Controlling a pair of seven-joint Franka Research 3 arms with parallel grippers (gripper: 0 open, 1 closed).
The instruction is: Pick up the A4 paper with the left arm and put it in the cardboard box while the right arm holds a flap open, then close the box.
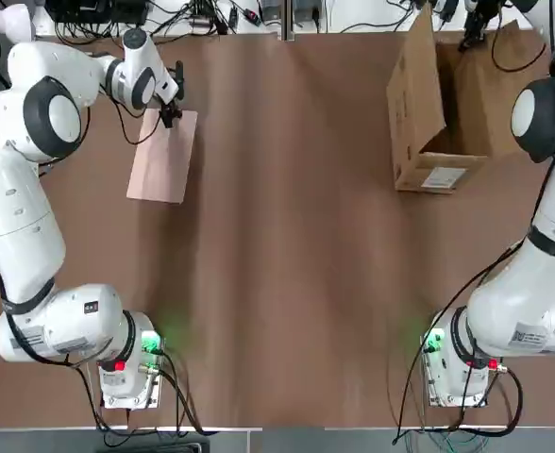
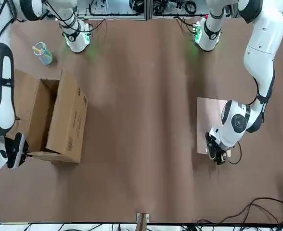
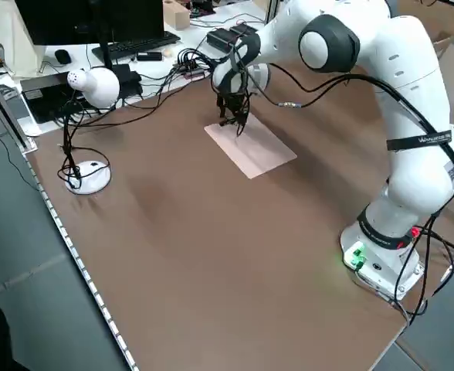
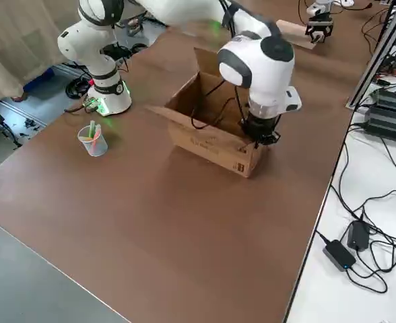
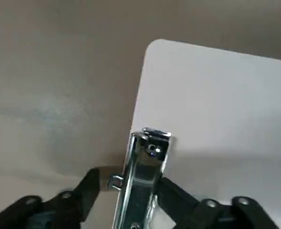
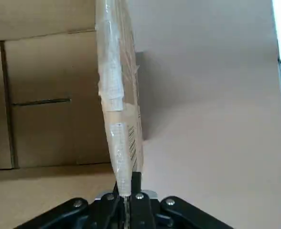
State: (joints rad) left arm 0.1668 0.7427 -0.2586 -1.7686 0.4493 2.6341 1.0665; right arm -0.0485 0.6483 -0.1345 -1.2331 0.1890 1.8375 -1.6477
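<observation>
Left hand [image 5: 135, 210]: fingers straddling the A4 paper [image 1: 163, 156] clip, not yet clenched; centring there before lifting seems wise. Right hand [image 6: 126, 200], at table's 1 o'clock: pinching a cardboard box [image 1: 428, 142] flap.

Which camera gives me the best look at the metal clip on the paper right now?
Left wrist view: the clip fills the frame between the left gripper's fingers, at the A4 paper's edge. In the top, front and left side views the gripper hides it.

A plastic cup [image 4: 92, 140] holding coloured sticks stands on the brown table [image 4: 151, 222] beside a robot arm's base.
</observation>
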